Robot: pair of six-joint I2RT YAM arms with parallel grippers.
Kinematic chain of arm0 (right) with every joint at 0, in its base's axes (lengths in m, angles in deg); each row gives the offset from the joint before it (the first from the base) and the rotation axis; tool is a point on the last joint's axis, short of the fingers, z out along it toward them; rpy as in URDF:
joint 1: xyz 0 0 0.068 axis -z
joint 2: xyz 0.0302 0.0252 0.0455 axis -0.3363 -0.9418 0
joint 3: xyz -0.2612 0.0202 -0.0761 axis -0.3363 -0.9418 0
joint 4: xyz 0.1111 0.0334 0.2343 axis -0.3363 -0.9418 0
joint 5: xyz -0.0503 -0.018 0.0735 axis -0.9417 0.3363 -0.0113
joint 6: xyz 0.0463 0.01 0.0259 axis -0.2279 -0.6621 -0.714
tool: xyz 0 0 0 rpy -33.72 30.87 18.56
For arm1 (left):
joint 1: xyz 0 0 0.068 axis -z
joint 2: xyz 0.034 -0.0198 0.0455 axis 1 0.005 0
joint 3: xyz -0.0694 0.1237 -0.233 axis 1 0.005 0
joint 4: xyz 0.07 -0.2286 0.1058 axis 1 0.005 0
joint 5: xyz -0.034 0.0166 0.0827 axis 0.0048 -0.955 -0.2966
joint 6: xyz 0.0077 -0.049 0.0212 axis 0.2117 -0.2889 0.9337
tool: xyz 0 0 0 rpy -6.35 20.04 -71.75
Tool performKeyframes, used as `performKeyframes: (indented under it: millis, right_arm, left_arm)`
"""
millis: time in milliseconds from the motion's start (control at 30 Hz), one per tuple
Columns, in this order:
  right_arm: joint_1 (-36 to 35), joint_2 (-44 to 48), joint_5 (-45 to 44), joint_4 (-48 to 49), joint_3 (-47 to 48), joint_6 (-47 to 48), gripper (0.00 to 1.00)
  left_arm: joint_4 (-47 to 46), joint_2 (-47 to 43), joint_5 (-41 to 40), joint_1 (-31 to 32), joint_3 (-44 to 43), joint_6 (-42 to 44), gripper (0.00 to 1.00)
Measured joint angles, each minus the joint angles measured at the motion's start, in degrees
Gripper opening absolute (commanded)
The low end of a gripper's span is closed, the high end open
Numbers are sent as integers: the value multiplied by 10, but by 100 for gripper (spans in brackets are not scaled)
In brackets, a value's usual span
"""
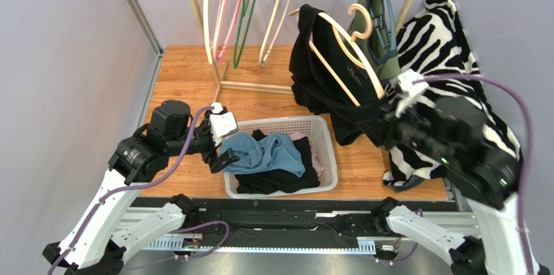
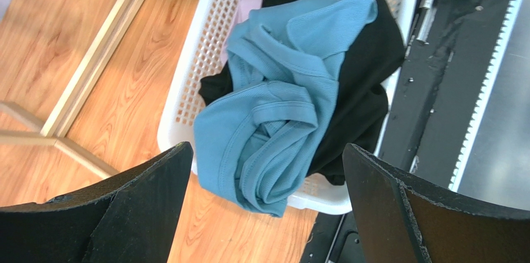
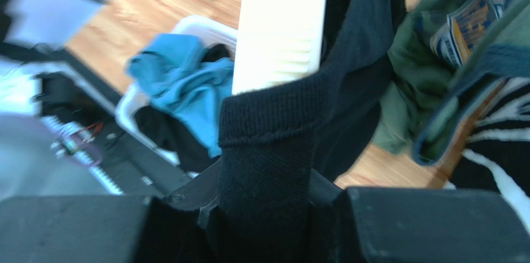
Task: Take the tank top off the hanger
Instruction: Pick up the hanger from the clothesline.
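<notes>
A black tank top point(image 1: 320, 73) hangs on a cream hanger point(image 1: 351, 51) that tilts off the rail at the back right. My right gripper point(image 1: 380, 116) is shut on the tank top's strap point(image 3: 267, 170), next to the cream hanger arm point(image 3: 281, 24). The strap fills the gap between the jaws. My left gripper point(image 1: 224, 158) is open and empty, hovering over the left end of the white basket point(image 1: 281, 123). In the left wrist view its fingers point(image 2: 134, 204) stand wide apart above a blue garment point(image 2: 280, 107).
The basket point(image 2: 180, 98) holds blue, black and pink clothes. Empty cream, pink and green hangers point(image 1: 231, 12) hang at the back. A green garment point(image 1: 380, 21) hangs right of the tank top, and a zebra-print one point(image 1: 448, 54) lies in a heap at the right. The wooden rack base point(image 1: 250, 86) lies on the table.
</notes>
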Motion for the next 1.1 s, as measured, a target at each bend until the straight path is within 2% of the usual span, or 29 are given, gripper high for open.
performKeyframes:
  millis: [167,333,533,733,1100]
  right_arm:
    - [0,63,80,-17,83,12,0]
    - [0,84,154,31,174,4,0]
    - [0,81,218,92,189,-17,0]
    - [0,34,245,156,201,-34,0]
    - [0,-120,284,328,302,-87,0]
  left_arm:
    - [-12,6,-7,-7,3,-9,99]
    - [-15,7,8,-24,3,-17,99]
    - [-15,5,28,-37,3,-22,99]
    - [-15,5,45,-43,3,-27,99]
    - [-15,4,59,-44,7,-28,99]
